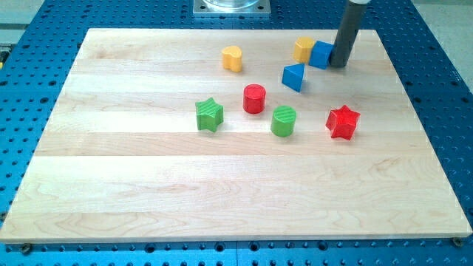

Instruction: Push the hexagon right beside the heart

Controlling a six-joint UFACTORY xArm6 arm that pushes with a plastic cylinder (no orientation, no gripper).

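Note:
The yellow hexagon (303, 49) sits near the view's top right, touching the left side of a blue cube (321, 55). The yellow heart (232, 58) lies well to the hexagon's left, apart from it. My tip (339, 64) rests on the board against the blue cube's right side, so the cube stands between my tip and the hexagon.
A blue triangle block (294, 77) lies just below the hexagon. A red cylinder (254, 99), a green cylinder (283, 121), a green star (209, 115) and a red star (343, 122) spread across the middle of the wooden board (148, 192).

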